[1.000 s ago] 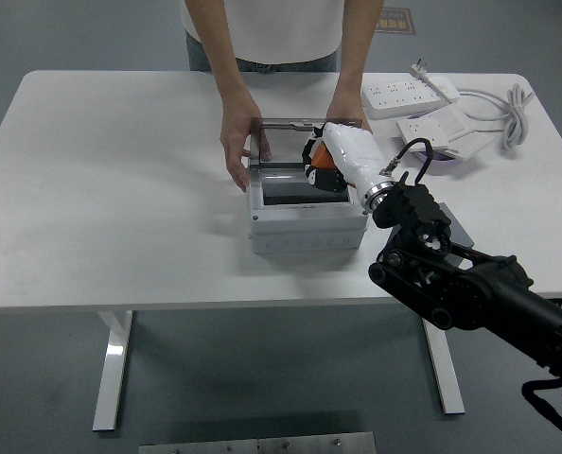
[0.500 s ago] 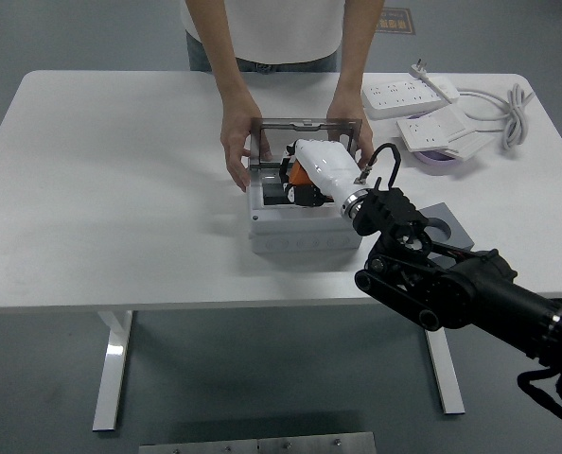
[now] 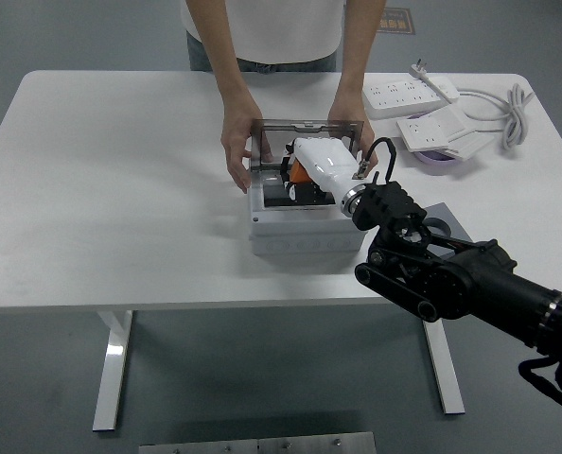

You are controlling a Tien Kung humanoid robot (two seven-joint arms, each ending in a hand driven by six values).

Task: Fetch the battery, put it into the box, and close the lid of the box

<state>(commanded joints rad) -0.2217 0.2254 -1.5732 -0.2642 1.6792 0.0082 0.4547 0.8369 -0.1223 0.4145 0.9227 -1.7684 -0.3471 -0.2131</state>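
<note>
A: What could go wrong for us here? Our right hand (image 3: 305,170) is down inside the open box (image 3: 305,227), and the clear lid (image 3: 307,126) stands upright just behind it.

B: We think the main risk is in the letting go. The battery (image 3: 300,177), the orange and black thing under our white palm, sits over the box's dark floor. If we release it while it is tilted, it could wedge against a wall and the lid would not shut flat.

A: And the person?

B: The person's two hands (image 3: 236,149) hold the box at its far corners, one on each side of the lid. When we pull our arm out, our wrist could knock the lid or brush those hands. The box sits on the bench (image 3: 120,189) near its middle, so it should not slide off, but a bump could shift it.

A: How is our hand set?

B: Our fingers are curled around the battery, gripping it; we cannot tell whether it touches the floor of the box. Our left hand is out of view.
</note>
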